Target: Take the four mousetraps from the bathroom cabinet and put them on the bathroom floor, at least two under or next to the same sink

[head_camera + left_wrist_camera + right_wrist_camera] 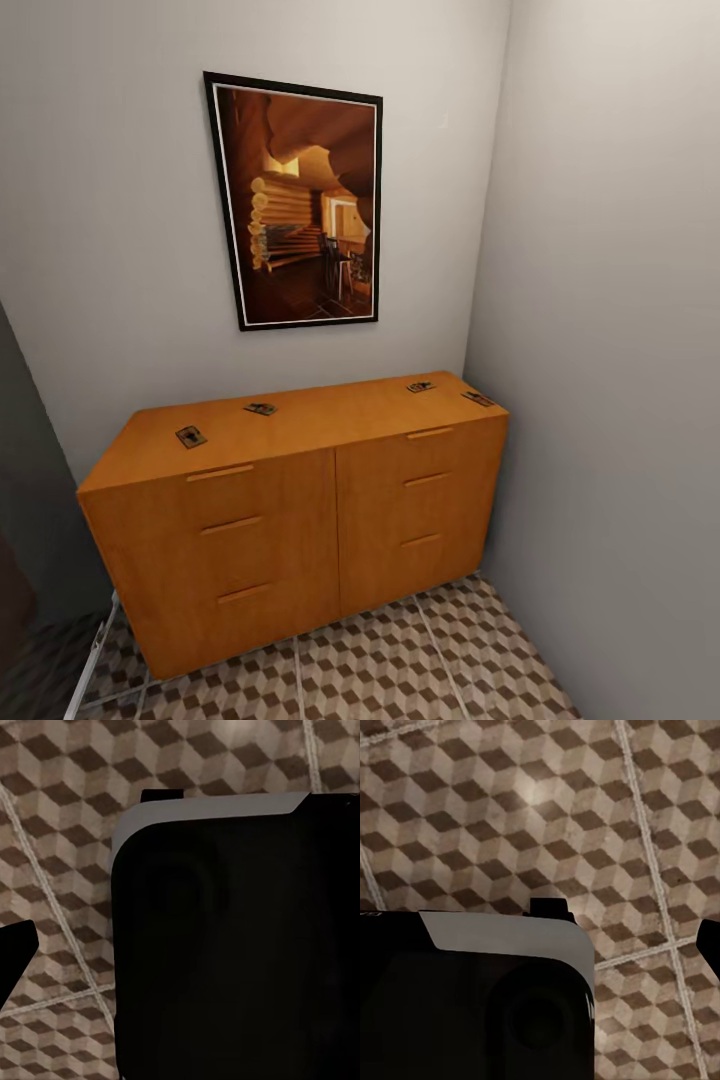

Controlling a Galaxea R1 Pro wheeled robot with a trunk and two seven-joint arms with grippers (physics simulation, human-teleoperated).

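The orange-brown cabinet (300, 520) stands against the back wall in a corner, seen in the head view. Several mousetraps lie flat on its top. Two are toward the left (191, 436) (261, 408) and two near the right end (421, 386) (478, 398). The cube-patterned bathroom floor (400, 660) runs in front of it. The bathroom sink is out of view. In the left wrist view one dark fingertip (16, 952) pokes in at the frame's edge over the tiles. The right wrist view shows another fingertip (711, 945) the same way. Nothing is held by either one.
A framed picture (298, 200) hangs above the cabinet. A grey wall (610, 350) closes the right side, right by the cabinet's end. The robot's dark body (232, 945) blocks much of both wrist views, with floor tiles (547, 810) beyond it.
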